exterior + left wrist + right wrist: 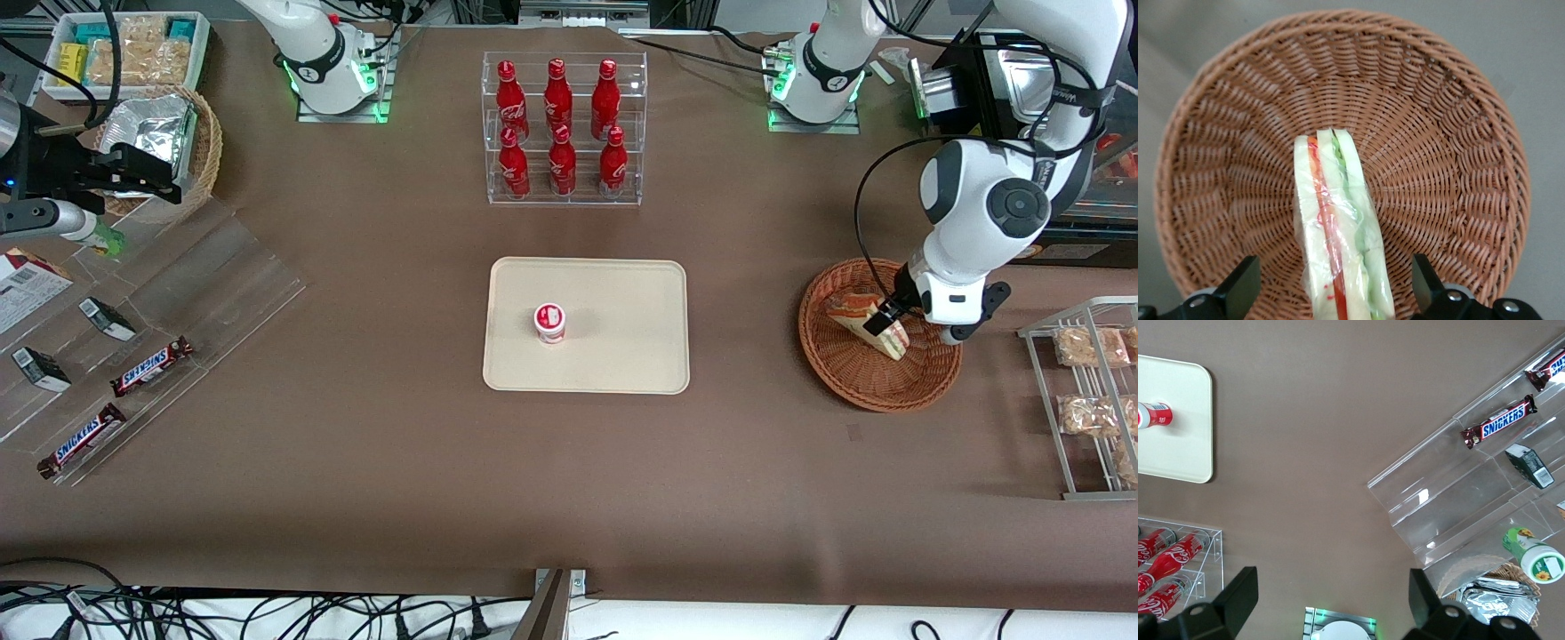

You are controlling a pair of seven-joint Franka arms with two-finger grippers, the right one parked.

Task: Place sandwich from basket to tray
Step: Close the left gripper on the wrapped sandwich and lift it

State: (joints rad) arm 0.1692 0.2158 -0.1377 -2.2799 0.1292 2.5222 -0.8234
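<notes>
My claw (882,322) straddles the wrapped triangular sandwich (1338,233) in the reddish-brown wicker basket (1451,133), fingers spread, ungripped. Transfer to cream plastic tray (622,293) remains.

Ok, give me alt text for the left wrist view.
A wrapped wedge sandwich lies in a round woven basket, seen from above, between the open fingers of the gripper, which do not touch it.
</notes>
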